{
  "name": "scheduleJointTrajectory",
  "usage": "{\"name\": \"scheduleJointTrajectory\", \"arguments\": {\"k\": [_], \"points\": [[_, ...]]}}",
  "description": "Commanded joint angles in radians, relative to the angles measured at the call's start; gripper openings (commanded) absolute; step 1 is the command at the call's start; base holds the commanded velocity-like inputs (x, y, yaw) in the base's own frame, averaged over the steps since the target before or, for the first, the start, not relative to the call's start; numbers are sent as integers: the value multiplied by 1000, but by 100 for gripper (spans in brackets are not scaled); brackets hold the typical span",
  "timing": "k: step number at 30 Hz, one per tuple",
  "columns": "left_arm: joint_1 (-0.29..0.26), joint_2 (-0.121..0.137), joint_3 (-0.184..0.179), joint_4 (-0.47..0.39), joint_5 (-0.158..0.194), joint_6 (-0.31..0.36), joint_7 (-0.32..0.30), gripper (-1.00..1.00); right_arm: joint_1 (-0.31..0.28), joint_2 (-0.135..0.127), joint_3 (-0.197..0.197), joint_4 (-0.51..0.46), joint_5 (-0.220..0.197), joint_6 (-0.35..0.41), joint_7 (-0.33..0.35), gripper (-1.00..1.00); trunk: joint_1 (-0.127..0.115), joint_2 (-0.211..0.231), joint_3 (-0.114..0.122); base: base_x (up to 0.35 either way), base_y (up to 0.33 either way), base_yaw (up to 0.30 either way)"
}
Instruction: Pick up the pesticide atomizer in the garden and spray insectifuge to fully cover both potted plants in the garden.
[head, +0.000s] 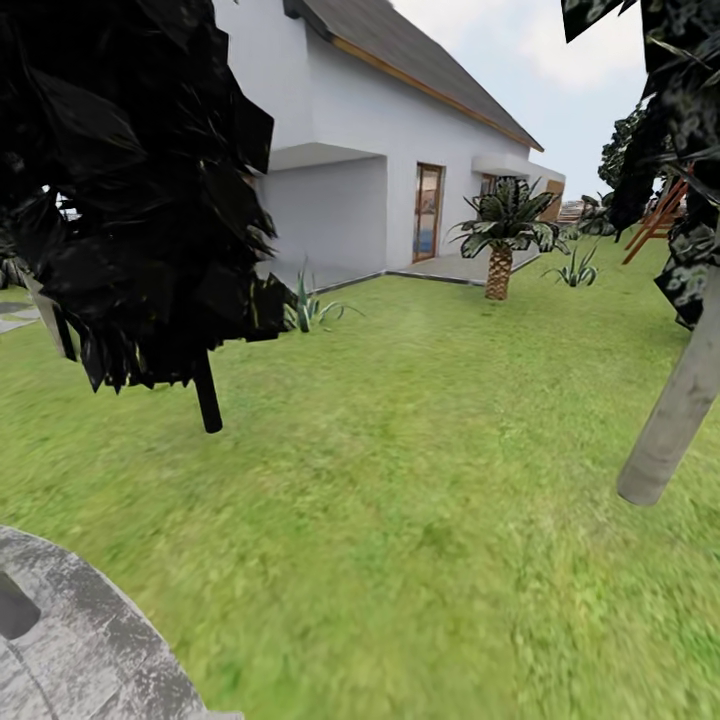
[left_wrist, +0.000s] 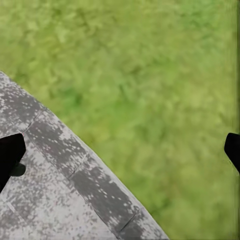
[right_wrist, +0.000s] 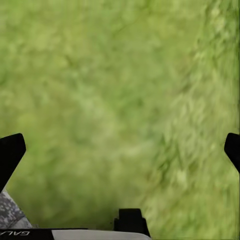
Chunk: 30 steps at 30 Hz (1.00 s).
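head view: lawn (head: 420, 480), white house (head: 400, 130), palm (head: 500, 240)

The head camera looks level over the lawn (head: 420, 480) toward the white house (head: 400, 130), which is far off. Both wrist cameras face down, close over grass; each catches the grey paved patio (left_wrist: 55, 190) edge (also at the head view's lower corner).

left claw (left_wrist: 120, 150): fingers spread wide, nothing between | right claw (right_wrist: 120, 150): fingers spread wide, nothing between
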Motion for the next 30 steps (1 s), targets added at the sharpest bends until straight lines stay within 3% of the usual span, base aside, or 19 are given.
{"name": "scheduleJointTrajectory", "arguments": {"k": [1, 30], "points": [[0, 0, 1, -1, 1, 0, 0, 100, 0, 0, 0, 0, -1, 0, 0, 100, 0, 0, -1, 256, -257, 69], [0, 0, 1, 0, 1, 0, 0, 100, 0, 0, 0, 0, 1, -1, 0, 100, 0, 0, -20, 256, -257, 205]]}}
